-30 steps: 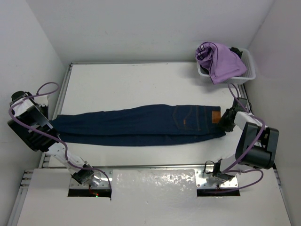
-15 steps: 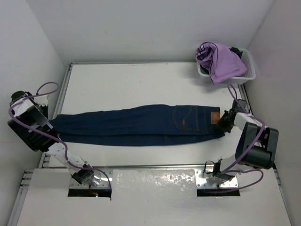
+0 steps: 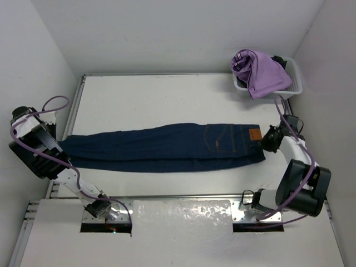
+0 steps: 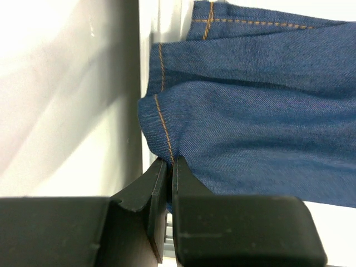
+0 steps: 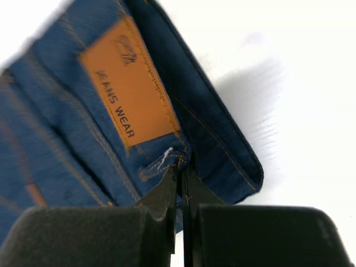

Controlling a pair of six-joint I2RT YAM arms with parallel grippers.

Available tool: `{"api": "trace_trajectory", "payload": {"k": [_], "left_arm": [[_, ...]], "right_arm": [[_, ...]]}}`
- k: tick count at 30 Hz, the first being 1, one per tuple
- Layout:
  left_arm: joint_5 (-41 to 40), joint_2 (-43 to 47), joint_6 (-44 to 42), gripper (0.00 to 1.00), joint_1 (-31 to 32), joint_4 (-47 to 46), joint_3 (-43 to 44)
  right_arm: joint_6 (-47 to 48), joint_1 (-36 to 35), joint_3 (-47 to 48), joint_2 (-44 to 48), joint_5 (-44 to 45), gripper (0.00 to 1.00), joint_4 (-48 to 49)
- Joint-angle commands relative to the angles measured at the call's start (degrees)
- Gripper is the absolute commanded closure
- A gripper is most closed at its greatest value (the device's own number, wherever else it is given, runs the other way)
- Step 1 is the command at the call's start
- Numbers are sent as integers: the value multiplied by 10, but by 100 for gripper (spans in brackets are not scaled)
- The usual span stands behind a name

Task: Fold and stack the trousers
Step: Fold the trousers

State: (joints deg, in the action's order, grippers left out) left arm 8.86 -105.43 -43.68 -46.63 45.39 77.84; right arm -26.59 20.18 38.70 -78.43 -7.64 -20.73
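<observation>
The trousers (image 3: 167,147) lay stretched flat across the tabletop (image 3: 167,100), waist to the right and legs to the left. The left hand (image 4: 169,166) was pinched shut on a leg hem at the tabletop's left edge. The right hand (image 5: 181,169) was clamped tight on the waistband, just beside the tan patch (image 5: 130,89).

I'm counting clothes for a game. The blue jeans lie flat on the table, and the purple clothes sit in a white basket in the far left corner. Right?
Not quite. The white basket with the purple clothes is in the far right corner, as the top view shows. The blue jeans do lie flat on the table.
</observation>
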Motion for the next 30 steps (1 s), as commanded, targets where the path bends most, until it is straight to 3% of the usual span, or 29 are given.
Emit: {"api": "trace_trajectory", "payload": {"k": [1, 11, 18, 19, 20, 23, 26, 30], "left_arm": [[17, 15, -3, 100, -7, -1, 48], [14, 22, -8, 100, -7, 49, 116], [38, 33, -26, 100, -6, 62, 97], [41, 34, -26, 100, -7, 66, 93], [48, 35, -26, 100, -7, 66, 85], [55, 35, -26, 100, -7, 66, 75], [52, 32, -25, 100, -7, 63, 78], [45, 31, -30, 100, -7, 61, 79]], "right_arm": [[-11, 23, 12, 51, -14, 100, 5], [-21, 116, -3, 146, -56, 100, -62], [5, 90, -30, 156, -70, 98, -34], [29, 66, -21, 156, -75, 93, -30], [100, -17, 10, 154, -64, 83, -39], [236, -227, 72, 131, 23, 67, -69], [334, -366, 107, 97, 67, 49, -57], [445, -465, 130, 16, 109, 39, -60]]}}
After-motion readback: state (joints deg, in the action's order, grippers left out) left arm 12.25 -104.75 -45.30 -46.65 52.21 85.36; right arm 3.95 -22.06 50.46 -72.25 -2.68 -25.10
